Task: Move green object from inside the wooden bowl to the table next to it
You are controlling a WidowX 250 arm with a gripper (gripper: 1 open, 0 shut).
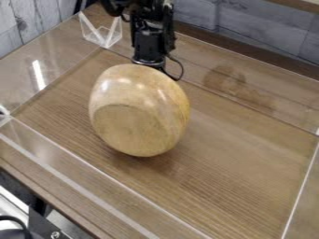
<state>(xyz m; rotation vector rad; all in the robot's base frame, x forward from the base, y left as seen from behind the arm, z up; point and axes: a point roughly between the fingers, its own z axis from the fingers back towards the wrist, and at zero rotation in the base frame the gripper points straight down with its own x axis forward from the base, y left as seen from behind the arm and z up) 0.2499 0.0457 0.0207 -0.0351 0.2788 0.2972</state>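
One slip was the risk: the pincer (152, 58), hidden behind the bowl (140, 107), held it tipped base-out on the desk (237, 163), so the hidden green block might have stayed inside, or the bowl rolled.

The arm (140, 11) behind the wooden bowl (140, 110) is black all over, made of blocky, angular segments with a dull finish. Its wrist (152, 60), just above the wooden bowl's far rim, is a narrow black block with a paler grey rectangular patch on the side facing the camera. A thin black cable (176, 67) curls out in a small loop just above that rim, to the right; screws and markings are too small to tell.
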